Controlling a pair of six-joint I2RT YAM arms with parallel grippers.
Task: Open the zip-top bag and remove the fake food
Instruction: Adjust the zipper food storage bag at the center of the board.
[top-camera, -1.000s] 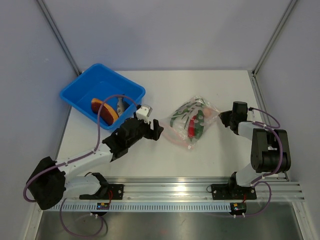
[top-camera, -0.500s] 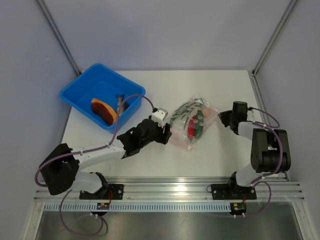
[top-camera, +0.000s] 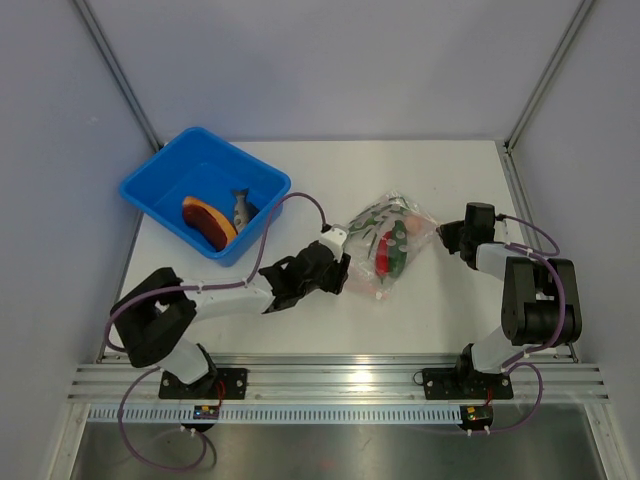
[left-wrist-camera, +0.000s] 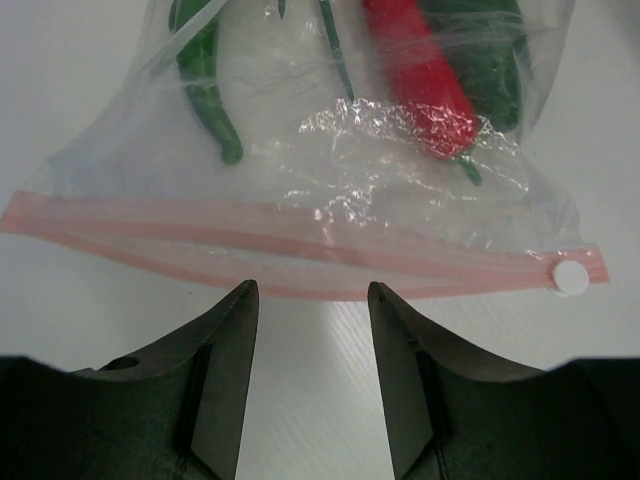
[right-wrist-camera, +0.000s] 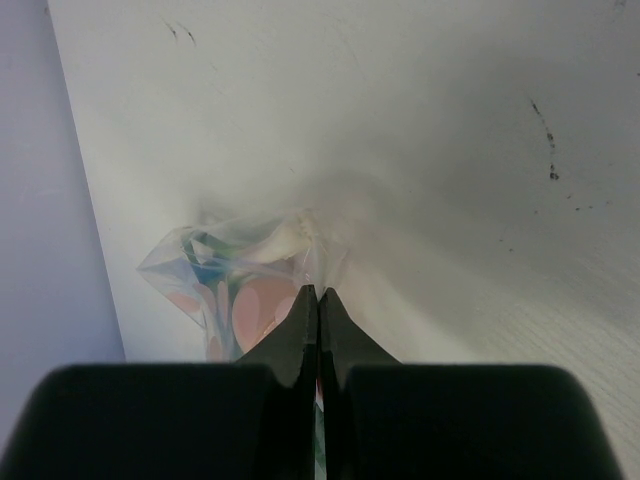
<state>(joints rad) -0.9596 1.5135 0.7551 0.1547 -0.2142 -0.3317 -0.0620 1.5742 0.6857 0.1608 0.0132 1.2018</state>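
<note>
The zip-top bag (top-camera: 385, 243) lies flat on the white table (top-camera: 400, 310) with the fake food (left-wrist-camera: 420, 85) inside. The left claw (left-wrist-camera: 312, 300) is open, just by the pink zip strip (left-wrist-camera: 300, 250). The right claw (right-wrist-camera: 318, 293) pinches the bag's far corner

1. Zip-top bag (left-wrist-camera: 330, 190): no print legible on the clear film.
2. Pink zip strip (left-wrist-camera: 300, 255): plain. The white disc (left-wrist-camera: 571, 278) at its right end is blank (as seen from the left wrist).
3. Blue bin (top-camera: 205, 170): no label readable.
4. Small board (top-camera: 208, 411) under the front rail: any marking is too small to read.
</note>
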